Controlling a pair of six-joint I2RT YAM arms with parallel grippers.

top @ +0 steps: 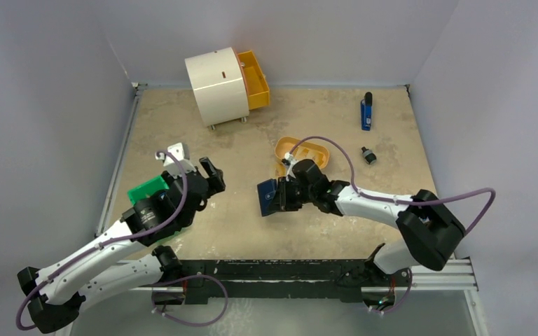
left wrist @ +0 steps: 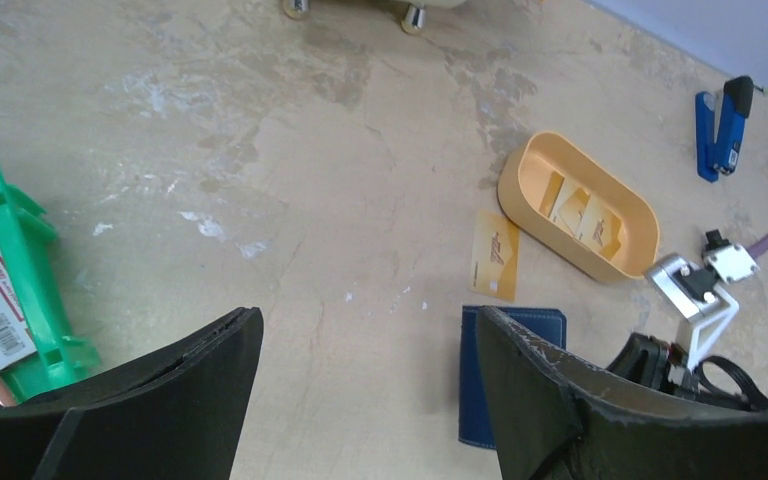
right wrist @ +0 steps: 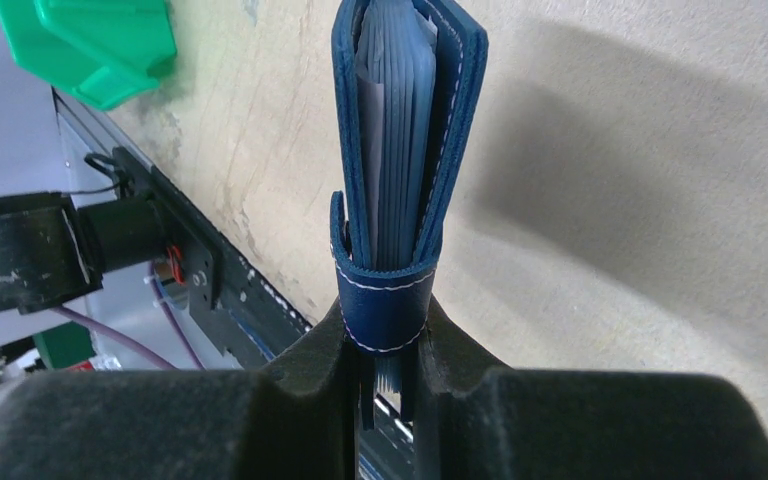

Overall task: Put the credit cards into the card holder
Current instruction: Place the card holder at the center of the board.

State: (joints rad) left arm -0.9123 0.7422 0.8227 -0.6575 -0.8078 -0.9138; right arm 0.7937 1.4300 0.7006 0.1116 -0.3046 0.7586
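Pinching folded card holder [right wrist: 405, 150] in right gripper [right wrist: 390, 330], left gripper [left wrist: 365, 325] spread empty; next likely: opening it, fetching the loose credit card [left wrist: 497, 255]

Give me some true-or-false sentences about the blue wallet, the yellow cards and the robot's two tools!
1. The right tool is clamped on the card holder. True.
2. The left tool is carrying a card. False: it is wide open with nothing in it.
3. One credit card lies on the table beside the orange tray. True.
4. The orange tray is empty. False: more credit cards lie inside it.
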